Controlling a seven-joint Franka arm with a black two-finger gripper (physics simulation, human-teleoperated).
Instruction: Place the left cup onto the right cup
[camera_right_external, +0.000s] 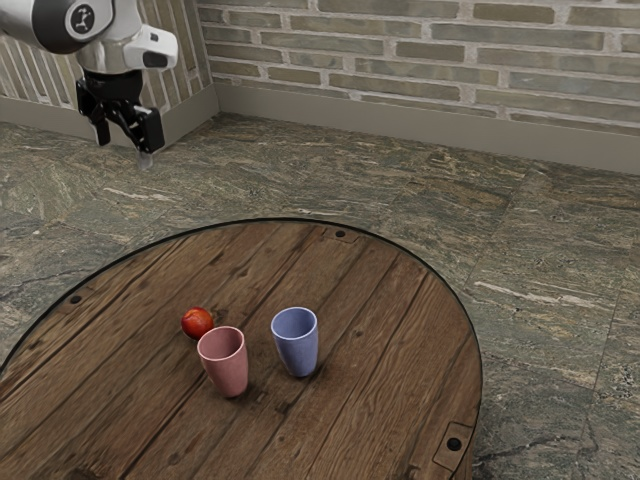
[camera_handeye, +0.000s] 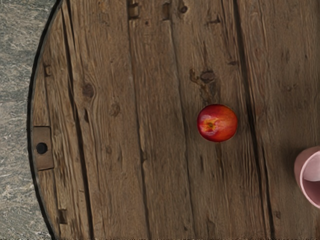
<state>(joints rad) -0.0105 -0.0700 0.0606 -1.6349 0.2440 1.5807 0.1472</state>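
while upright, pink cup (camera_right_external: 223, 360), blue cup (camera_right_external: 295, 340)

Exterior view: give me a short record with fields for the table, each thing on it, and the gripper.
table: round, wooden
pink cup: upright, at the exterior view's left of the blue cup
blue cup: upright, apart from the pink cup
apple: red, beside the pink cup, farther back
gripper: open, empty, high above the table
stacking: not yet done

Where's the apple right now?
On the table, the apple sits just behind the pink cup, toward the exterior view's left, not touching it.
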